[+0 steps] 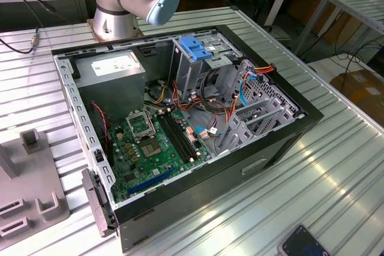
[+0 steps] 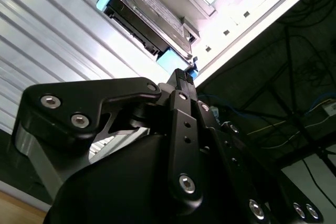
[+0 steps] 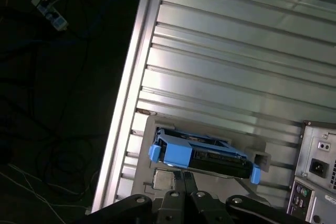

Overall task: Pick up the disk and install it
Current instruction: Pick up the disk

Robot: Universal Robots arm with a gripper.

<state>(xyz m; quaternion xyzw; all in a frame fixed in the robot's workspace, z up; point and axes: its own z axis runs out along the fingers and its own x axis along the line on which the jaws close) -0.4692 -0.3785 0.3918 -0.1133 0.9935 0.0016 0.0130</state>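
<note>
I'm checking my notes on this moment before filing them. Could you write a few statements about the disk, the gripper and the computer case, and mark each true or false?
1. The disk rests in a grey holder on the slatted table. True.
2. The gripper holds the disk above the computer case. False: the disk sits in its holder on the table, with the gripper close by it.
3. The computer case lies open, with its motherboard showing. True.
4. The disk's side rails are red. False: they are blue.
</note>
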